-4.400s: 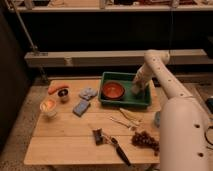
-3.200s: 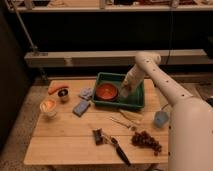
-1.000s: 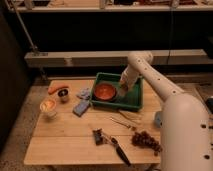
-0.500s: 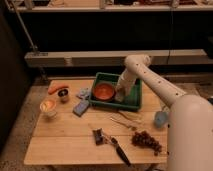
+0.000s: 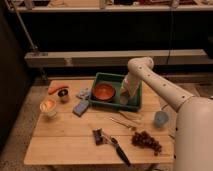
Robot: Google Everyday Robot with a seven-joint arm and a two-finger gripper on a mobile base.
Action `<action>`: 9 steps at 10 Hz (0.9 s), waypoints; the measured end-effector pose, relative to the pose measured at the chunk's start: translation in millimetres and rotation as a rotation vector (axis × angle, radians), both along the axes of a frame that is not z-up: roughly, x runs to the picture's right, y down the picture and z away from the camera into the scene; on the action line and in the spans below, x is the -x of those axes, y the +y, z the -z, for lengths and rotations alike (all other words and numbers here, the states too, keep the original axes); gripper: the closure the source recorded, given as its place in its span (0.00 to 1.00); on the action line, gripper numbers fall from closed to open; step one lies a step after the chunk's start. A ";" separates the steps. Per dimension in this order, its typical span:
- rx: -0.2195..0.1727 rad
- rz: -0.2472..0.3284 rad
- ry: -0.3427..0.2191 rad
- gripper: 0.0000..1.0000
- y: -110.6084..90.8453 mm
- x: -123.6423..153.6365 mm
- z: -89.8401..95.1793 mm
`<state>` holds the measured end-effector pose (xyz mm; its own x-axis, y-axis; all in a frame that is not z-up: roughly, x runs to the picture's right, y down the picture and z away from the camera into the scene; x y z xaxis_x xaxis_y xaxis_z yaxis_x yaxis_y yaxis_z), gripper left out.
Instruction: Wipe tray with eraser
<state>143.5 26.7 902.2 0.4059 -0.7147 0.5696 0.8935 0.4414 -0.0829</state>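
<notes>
— Where's your gripper (image 5: pixel 125 98) right now?

— Down in the right half of the tray (image 5: pixel 114 76), low over the floor of it. My arm comes in from the right and bends steeply down. I'd say that angle is there to press flat on the tray bottom for wiping.

— Spread or pinching something?

— Shut, but I cannot tell whether on something thin. I cannot make out the eraser either, as the pale end of my wrist hides whatever is there.

— And the tray itself?

— It sits toward the back of the wooden worktop (image 5: pixel 70 137), about the middle. The orange-red bowl (image 5: pixel 104 92) fills its left half, just beside my gripper (probably why I'm kept to the right side; a sweep left looks likely to nudge it).

— What else is about?

— There's a carrot (image 5: pixel 56 89) at the left, a blue cup (image 5: pixel 161 119) at the right and dark grapes (image 5: pixel 146 141) near the front. Behind the worktop runs a pale ledge (image 5: pixel 100 57) against a dark wall, with speckled floor below.
</notes>
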 end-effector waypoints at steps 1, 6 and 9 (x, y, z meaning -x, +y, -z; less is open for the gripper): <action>-0.002 -0.005 0.013 1.00 -0.8 -6.9 -0.2; -0.029 -0.041 0.075 1.00 -19.2 -34.0 -5.6; -0.049 -0.052 0.085 1.00 -37.1 -33.6 -12.5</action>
